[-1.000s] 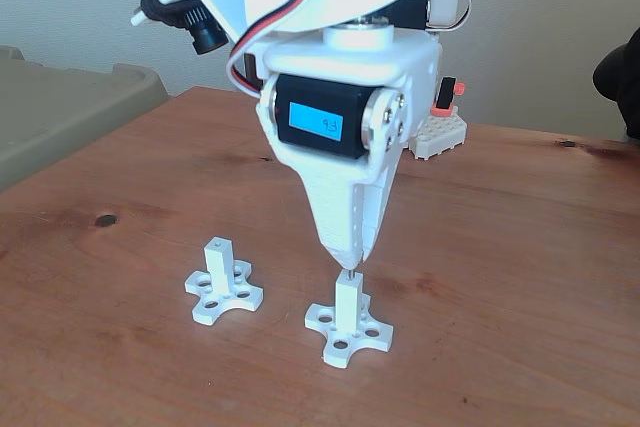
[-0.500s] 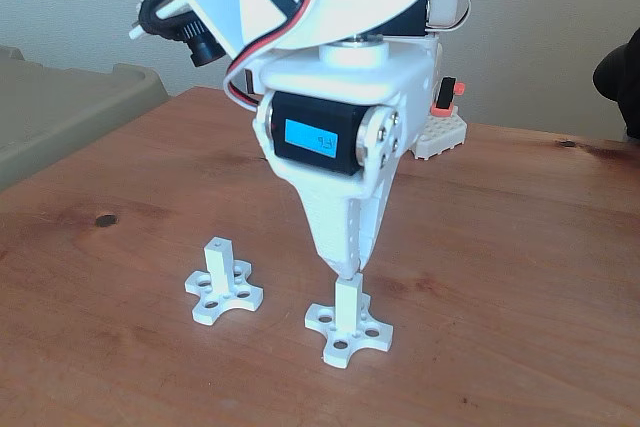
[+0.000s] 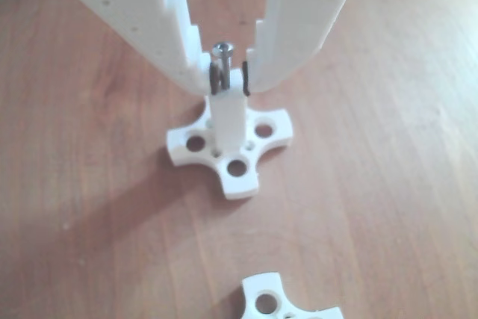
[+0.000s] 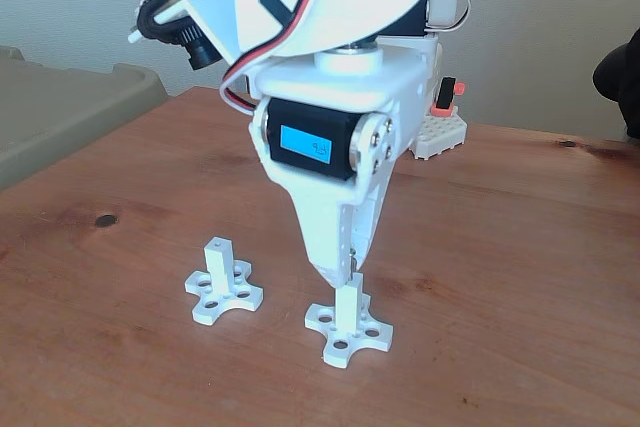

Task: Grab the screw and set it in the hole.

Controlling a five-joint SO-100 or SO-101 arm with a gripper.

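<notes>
The screw, thin and silver with a small round head, stands upright between the dark pads of my white gripper, which is shut on it. Its lower end sits at the top of a white post on a cross-shaped base with round holes. I cannot tell how far the screw's tip is in the post's hole. In the fixed view the gripper points straight down, its tips touching the top of the right post. A second white post stands to its left.
The table is brown wood. A white block with a red-orange part sits at the back behind the arm. A beige bin is off the table's left edge. Part of the second base shows at the bottom of the other view.
The gripper has come down and slightly left. The screw tip that showed between the fingertips and the right post is now hidden, and the fingertips meet the post's top.
</notes>
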